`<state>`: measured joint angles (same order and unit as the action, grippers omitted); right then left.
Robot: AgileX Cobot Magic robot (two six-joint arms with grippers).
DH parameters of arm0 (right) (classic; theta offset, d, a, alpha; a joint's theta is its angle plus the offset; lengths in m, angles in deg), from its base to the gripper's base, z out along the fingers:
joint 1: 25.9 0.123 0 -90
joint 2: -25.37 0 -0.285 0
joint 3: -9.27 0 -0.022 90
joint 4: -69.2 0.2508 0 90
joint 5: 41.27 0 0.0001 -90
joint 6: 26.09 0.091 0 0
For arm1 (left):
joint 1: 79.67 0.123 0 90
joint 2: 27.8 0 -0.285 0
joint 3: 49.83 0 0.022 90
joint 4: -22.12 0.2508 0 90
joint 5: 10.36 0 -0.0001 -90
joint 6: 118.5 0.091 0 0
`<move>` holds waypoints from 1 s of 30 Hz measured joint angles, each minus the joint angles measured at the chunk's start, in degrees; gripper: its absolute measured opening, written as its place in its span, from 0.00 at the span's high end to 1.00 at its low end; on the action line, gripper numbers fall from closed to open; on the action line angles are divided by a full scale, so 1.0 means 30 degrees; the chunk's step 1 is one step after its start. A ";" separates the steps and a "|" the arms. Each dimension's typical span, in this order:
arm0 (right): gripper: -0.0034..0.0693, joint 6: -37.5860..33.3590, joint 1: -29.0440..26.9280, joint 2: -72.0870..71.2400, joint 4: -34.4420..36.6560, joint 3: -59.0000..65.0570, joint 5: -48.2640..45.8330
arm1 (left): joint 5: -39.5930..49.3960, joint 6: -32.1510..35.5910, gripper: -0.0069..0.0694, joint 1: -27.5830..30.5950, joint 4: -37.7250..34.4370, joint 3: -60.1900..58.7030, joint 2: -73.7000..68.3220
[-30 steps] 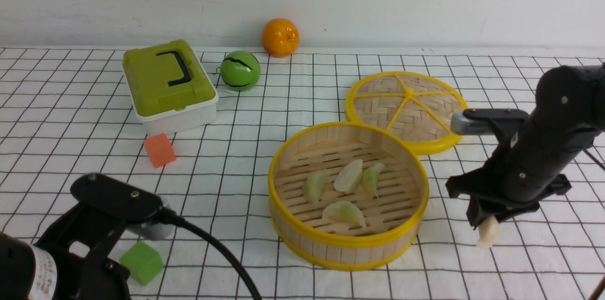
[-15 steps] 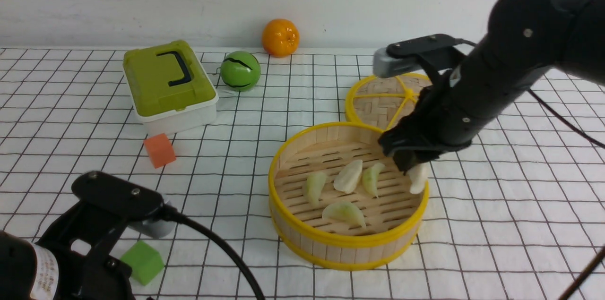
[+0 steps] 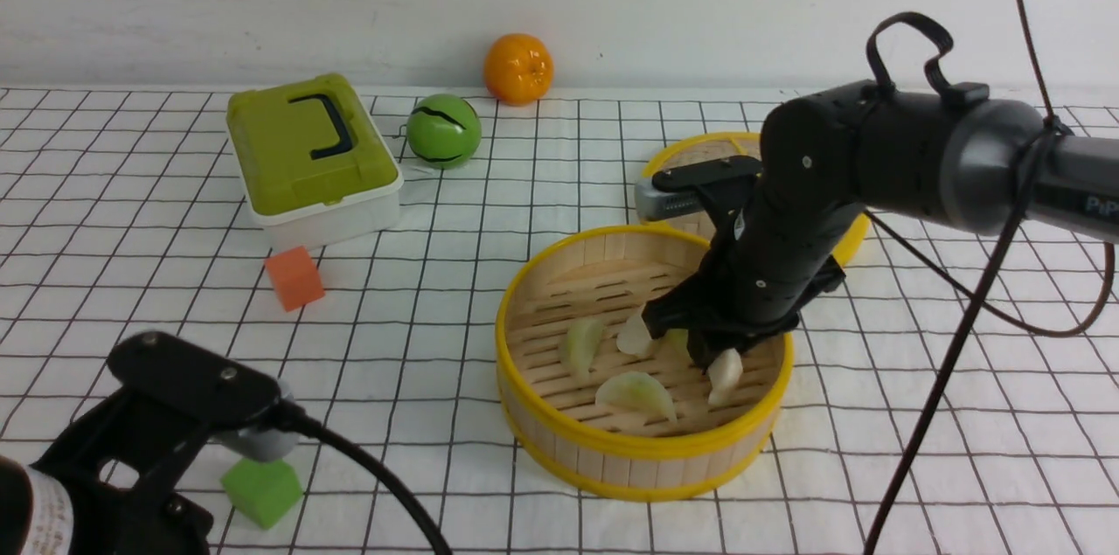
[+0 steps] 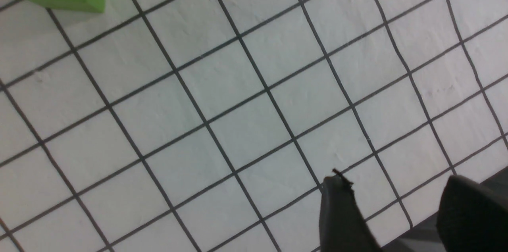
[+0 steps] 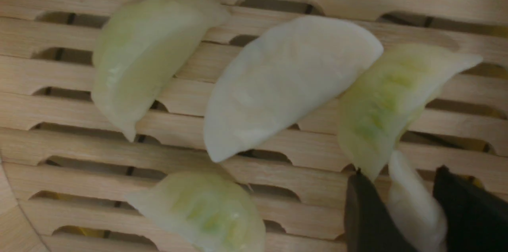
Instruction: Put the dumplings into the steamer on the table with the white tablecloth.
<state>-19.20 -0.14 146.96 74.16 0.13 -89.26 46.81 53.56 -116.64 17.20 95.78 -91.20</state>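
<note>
The steamer (image 3: 559, 450), a round bamboo basket with yellow rims, stands on the white tablecloth (image 3: 437, 275) right of centre. Several dumplings lie on its slatted floor (image 5: 79, 145), among them a pale green one (image 3: 581, 345), a white one (image 5: 285, 81) and another pale green one (image 3: 638, 393). My right gripper (image 3: 712, 363) reaches down inside the steamer, shut on a white dumpling (image 5: 412, 204) that hangs just above the slats beside a green dumpling (image 5: 381, 105). My left gripper (image 4: 395, 182) hovers open over bare cloth at the near left with nothing between its fingers.
The woven lid (image 3: 691, 155) lies behind the steamer, partly hidden by my right arm. A green box (image 3: 306, 153), green ball (image 3: 444, 130) and orange (image 3: 518, 68) sit at the back left. An orange cube (image 3: 295, 277) and a green cube (image 3: 260, 489) lie near my left arm.
My right arm has swung left from beside the steamer, carrying the white dumpling over the rim and down inside. My left arm has barely moved.
</note>
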 joint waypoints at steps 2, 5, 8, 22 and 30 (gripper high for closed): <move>0.60 0.0025 0.0000 0.0000 -0.0080 -0.0134 -0.0083 | -0.0244 0.0000 0.49 0.0000 0.0179 -0.0228 0.1044; 0.44 0.0044 0.0000 0.0000 -0.0080 -0.0639 -0.1229 | -0.0575 0.0000 0.51 0.0000 0.0440 -0.0764 0.2858; 0.32 -0.0198 0.0000 -0.0236 -0.0080 -0.0987 -0.2454 | -0.0698 -0.0096 0.53 0.0000 0.0832 -0.1376 0.4490; 0.71 -0.3963 0.1458 -0.8981 0.1315 -0.0582 -0.4881 | -0.2520 -0.4916 0.93 0.0000 0.4472 -0.4623 1.5130; 0.98 -0.4338 0.3273 -1.5637 0.1657 0.4468 0.0530 | -0.3087 -0.5049 0.93 0.0000 0.4995 -0.4688 1.5622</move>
<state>-32.22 9.68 100.05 79.13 13.54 -87.67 37.55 38.41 -116.64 32.18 81.72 -44.34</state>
